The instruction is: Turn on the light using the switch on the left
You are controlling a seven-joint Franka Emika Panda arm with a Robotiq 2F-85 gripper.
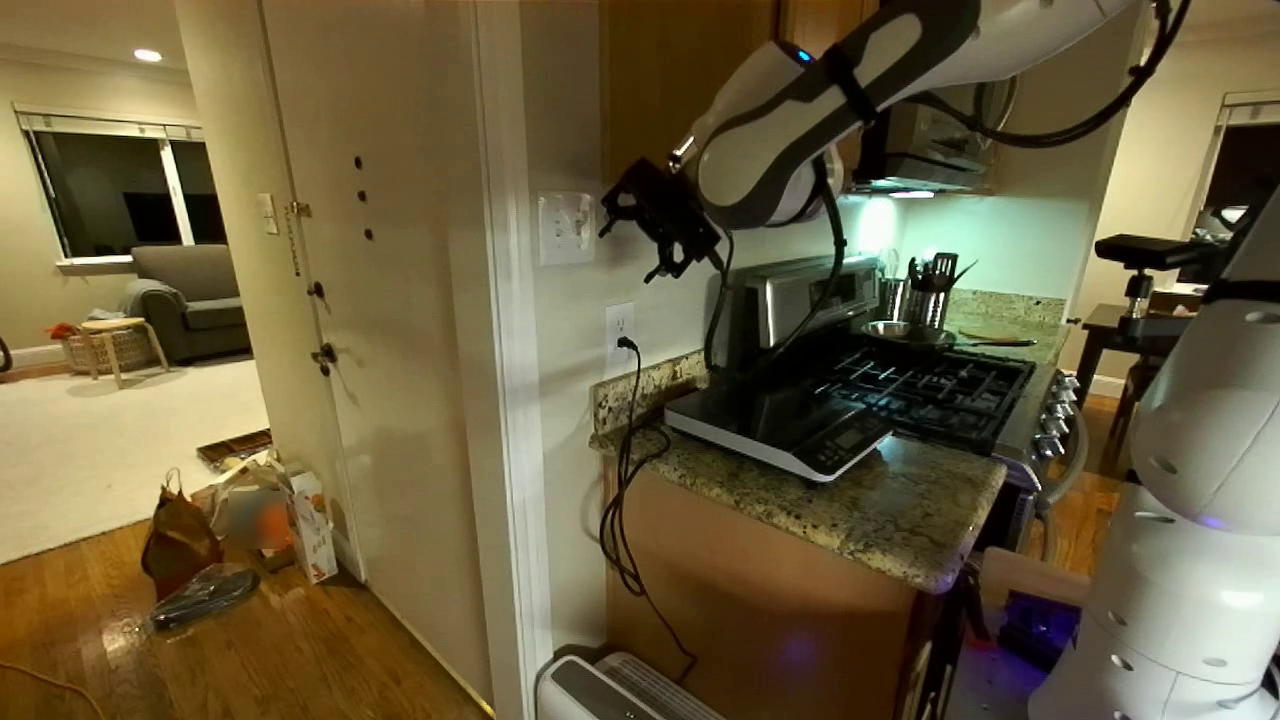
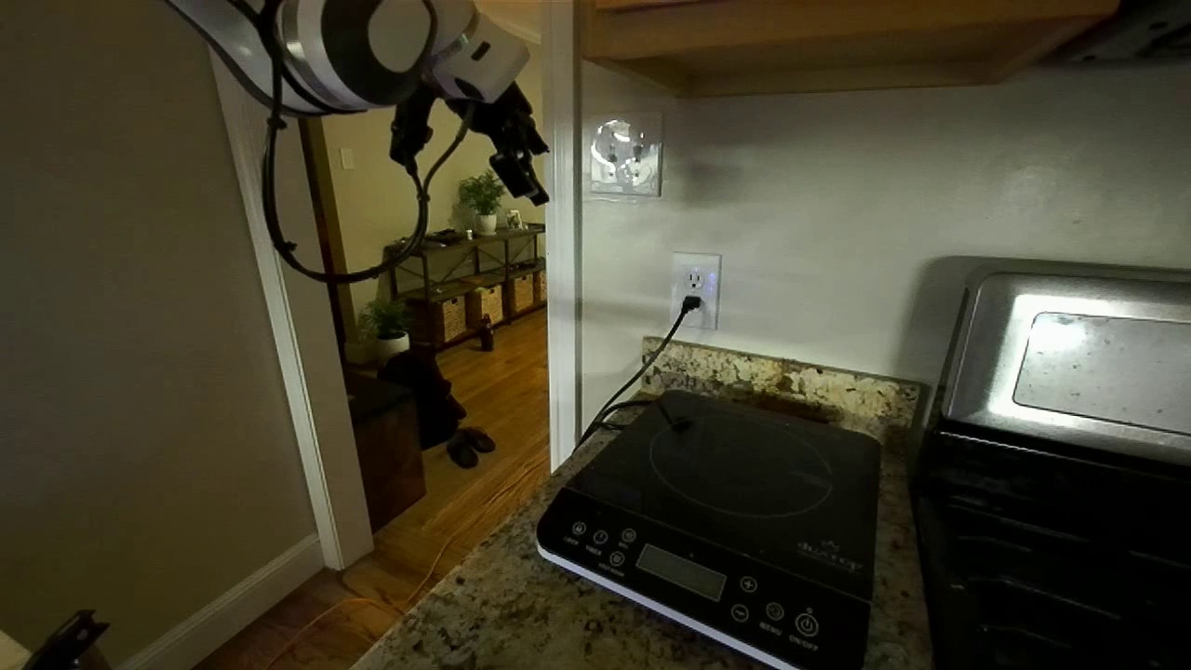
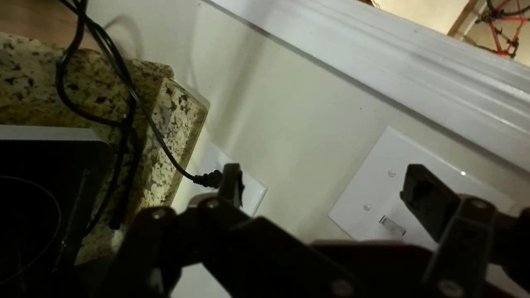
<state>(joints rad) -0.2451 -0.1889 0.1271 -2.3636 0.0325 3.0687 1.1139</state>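
On the white wall plate (image 2: pixel 625 187), the left-hand switch (image 2: pixel 611 153) is mounted, its setting too small to be read. The gripper (image 3: pixel 323 178) is held in front of the plate, apart from it, its fingers spread wide. Below the plate, a black plug (image 2: pixel 690 303) is seated in an outlet (image 2: pixel 696 264).

In the wrist view, one finger (image 3: pixel 426 196) of the gripper (image 3: pixel 325 178) hides part of the plate (image 3: pixel 377 189) from us; the other hides part of the outlet (image 3: pixel 253 188). Beyond that finger, the edge crops the cooktop (image 3: pixel 41 163). In both exterior views, switches (image 1: pixel 558 229) near the gripper are too small or glare-washed for us to read.
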